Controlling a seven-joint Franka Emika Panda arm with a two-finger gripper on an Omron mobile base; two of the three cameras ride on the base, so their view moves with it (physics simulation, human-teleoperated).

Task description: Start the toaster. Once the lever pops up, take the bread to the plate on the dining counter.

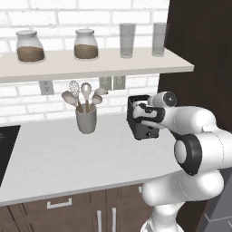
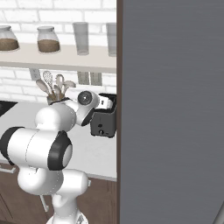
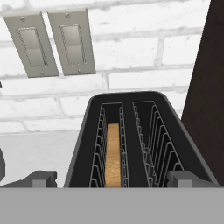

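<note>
The dark boxy toaster (image 1: pixel 144 128) stands on the kitchen worktop against the brick wall, close to a dark wood cabinet side; it is also in the right base view (image 2: pixel 104 121). In the hand view I look down into its slotted top (image 3: pixel 131 144). The bread (image 3: pixel 113 155), golden-tan, sits low in the left slot, edge up. My gripper (image 3: pixel 111 178) is just above the toaster's near end, open, with one fingertip (image 3: pixel 42 177) off the toaster's left side, the other over its right part, and nothing between them. The hand (image 1: pixel 149 112) covers the toaster's top. The plate and dining counter are out of view.
A grey utensil cup (image 1: pixel 86 118) with spoons stands left of the toaster. A shelf (image 1: pixel 90 65) with jars and glasses hangs above. Two wall switches (image 3: pixel 52 41) sit behind and left of the toaster. The dark cabinet side (image 3: pixel 210 65) is tight on the right. A cooktop (image 1: pixel 7 149) lies far left.
</note>
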